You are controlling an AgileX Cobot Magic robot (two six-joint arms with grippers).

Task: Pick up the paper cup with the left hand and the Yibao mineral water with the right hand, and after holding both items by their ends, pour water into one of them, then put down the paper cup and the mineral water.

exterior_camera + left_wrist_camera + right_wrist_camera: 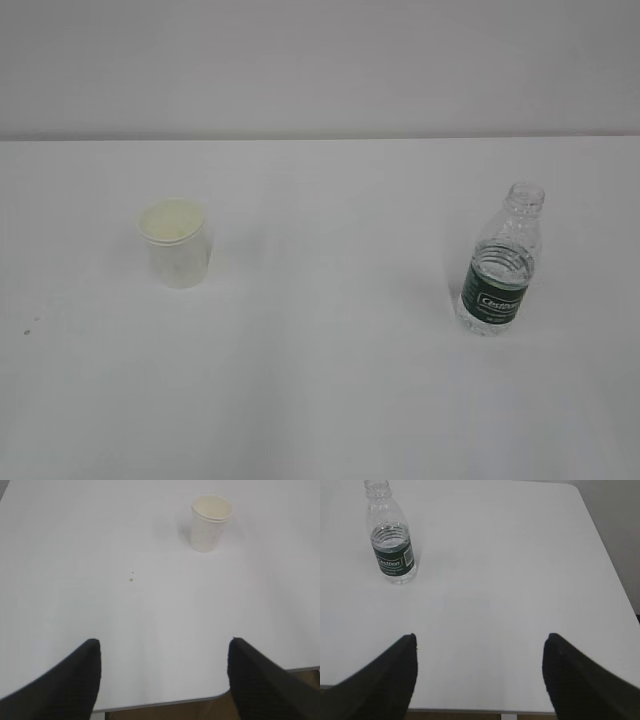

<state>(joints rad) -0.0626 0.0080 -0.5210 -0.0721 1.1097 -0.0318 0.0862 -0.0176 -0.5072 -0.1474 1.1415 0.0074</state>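
Observation:
The white paper cup (176, 243) stands upright on the left of the table, also far ahead in the left wrist view as a paper cup (210, 523). The Yibao mineral water (501, 262), a clear uncapped bottle with a dark green label, stands upright on the right; the right wrist view shows the same Yibao mineral water (390, 537) at the upper left. My left gripper (164, 645) is open over the table's near edge, well short of the cup. My right gripper (480, 639) is open too, with nothing between its fingers, far from the bottle. Neither gripper shows in the exterior view.
The white table (330, 380) runs back to a pale wall. A small dark speck (131, 578) lies on the table between my left gripper and the cup. The table's near edge (160, 704) and its right edge (615, 575) are in view.

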